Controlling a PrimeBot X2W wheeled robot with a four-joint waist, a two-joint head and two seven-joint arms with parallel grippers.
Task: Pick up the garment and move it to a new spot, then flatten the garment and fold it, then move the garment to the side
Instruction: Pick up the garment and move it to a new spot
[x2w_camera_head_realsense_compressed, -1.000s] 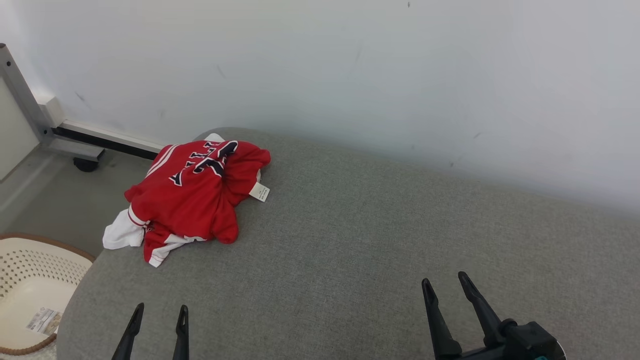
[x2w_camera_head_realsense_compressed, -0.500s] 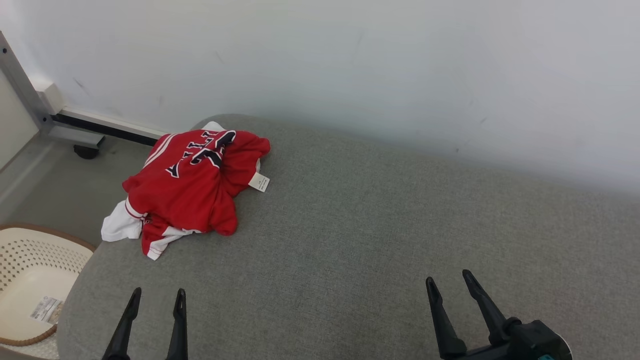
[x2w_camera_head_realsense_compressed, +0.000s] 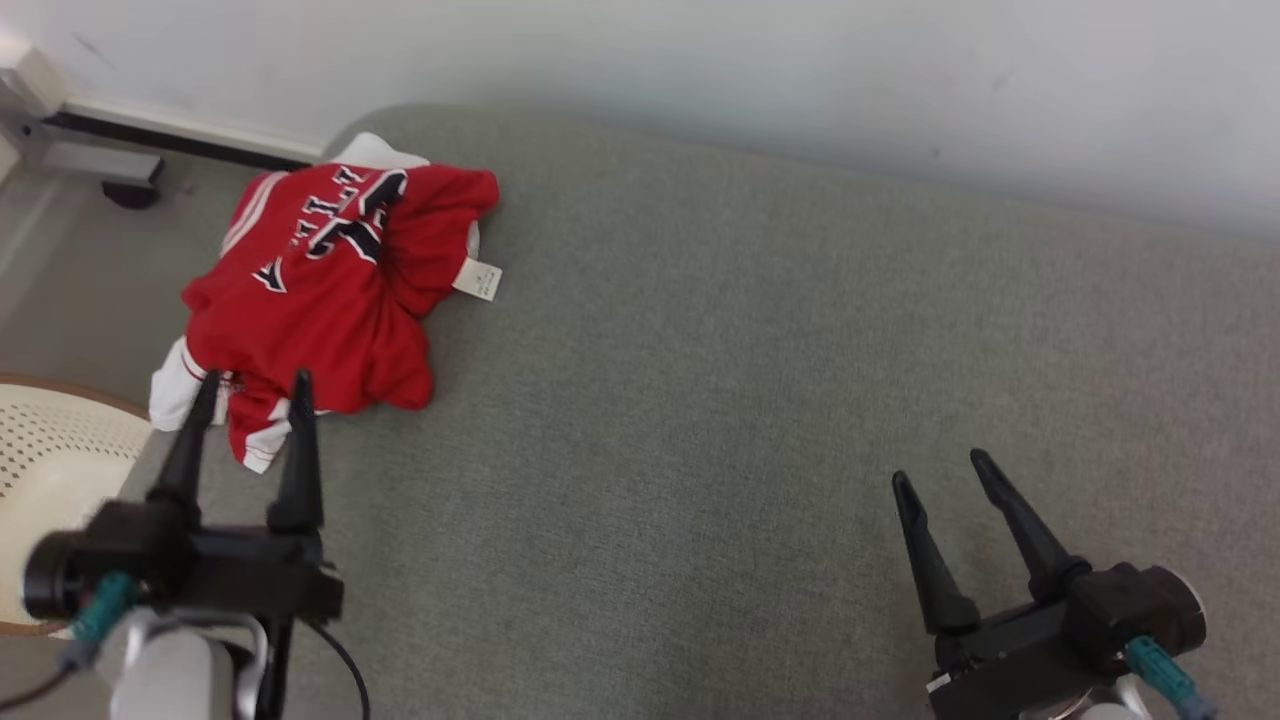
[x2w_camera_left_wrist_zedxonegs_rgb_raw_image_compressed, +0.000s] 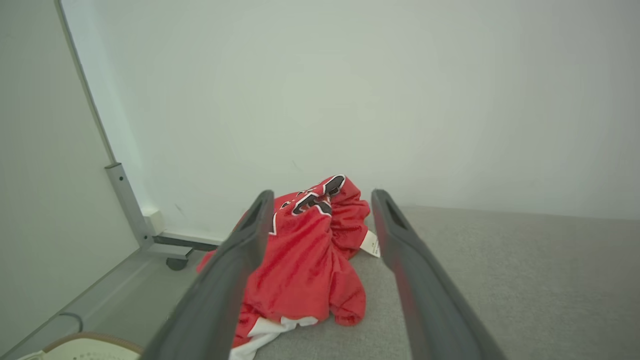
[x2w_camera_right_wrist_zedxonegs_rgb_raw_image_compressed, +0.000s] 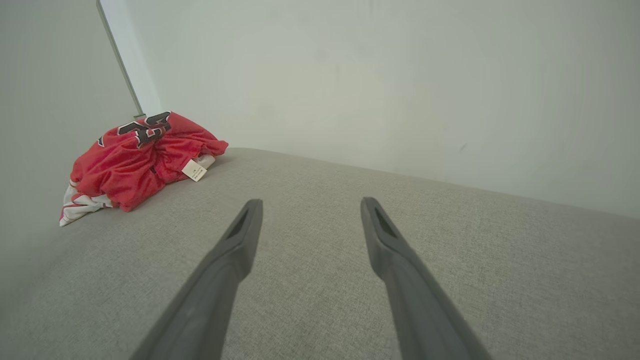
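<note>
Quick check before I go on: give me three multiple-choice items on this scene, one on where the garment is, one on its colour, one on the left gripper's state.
1. Where on the cushion does the garment lie?
A. far left corner
B. middle
C. right end
2. Its main colour?
A. blue
B. red
C. green
3. The left gripper is:
A. shut on cloth
B. shut, empty
C. open, empty

Answers: A, it sits at the cushion's far left corner; B, red cloth with white trim; C, its fingers stand apart with the garment ahead between them, ungripped.
</note>
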